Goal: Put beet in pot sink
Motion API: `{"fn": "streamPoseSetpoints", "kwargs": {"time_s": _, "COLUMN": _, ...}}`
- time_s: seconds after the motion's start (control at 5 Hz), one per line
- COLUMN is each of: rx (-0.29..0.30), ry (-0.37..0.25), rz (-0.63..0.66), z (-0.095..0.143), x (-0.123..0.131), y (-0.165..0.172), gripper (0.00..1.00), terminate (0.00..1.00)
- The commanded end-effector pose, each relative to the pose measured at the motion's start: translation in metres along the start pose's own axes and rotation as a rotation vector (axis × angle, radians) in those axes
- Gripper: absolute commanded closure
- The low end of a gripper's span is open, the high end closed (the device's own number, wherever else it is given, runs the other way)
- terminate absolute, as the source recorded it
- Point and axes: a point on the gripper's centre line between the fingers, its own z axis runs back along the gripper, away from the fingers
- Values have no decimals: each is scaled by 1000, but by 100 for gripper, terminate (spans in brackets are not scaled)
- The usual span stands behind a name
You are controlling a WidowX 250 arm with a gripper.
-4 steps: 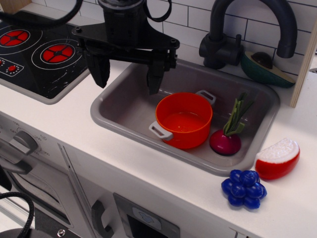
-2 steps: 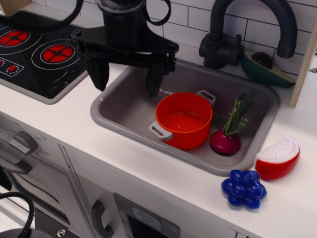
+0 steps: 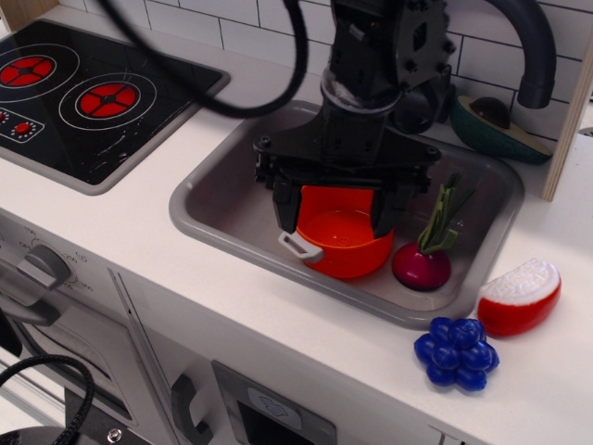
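Observation:
The beet, a glossy magenta bulb with green stalks, stands in the grey sink just right of the orange pot. The pot sits in the middle of the basin with one grey handle showing at its left. My black gripper hangs open and empty right over the pot, one finger at its left rim and the other at its right rim, a little left of the beet. The dark faucet rises behind the sink.
A black stovetop lies at the far left. A red-and-white wedge and a blue grape cluster rest on the white counter right of the sink. An avocado half leans behind the basin.
My gripper has swung right and down from the sink's left rim to over the pot, staying open. The pot and beet have not moved.

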Motion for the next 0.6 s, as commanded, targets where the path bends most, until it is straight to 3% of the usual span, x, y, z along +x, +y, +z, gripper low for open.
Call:
{"fn": "streamPoseSetpoints", "kwargs": {"time_s": 0.0, "rx": -152, "ry": -42, "rz": 137, "z": 4, "x": 12, "y": -50, "gripper": 0, "terminate": 0}}
{"fn": "streamPoseSetpoints", "kwargs": {"time_s": 0.2, "rx": -211, "ry": 2, "rz": 173, "z": 12, "x": 20, "y": -62, "gripper": 0, "terminate": 0}}
{"fn": "streamPoseSetpoints", "kwargs": {"time_s": 0.4, "rx": -235, "ry": -31, "rz": 223, "z": 13, "x": 30, "y": -74, "gripper": 0, "terminate": 0}}
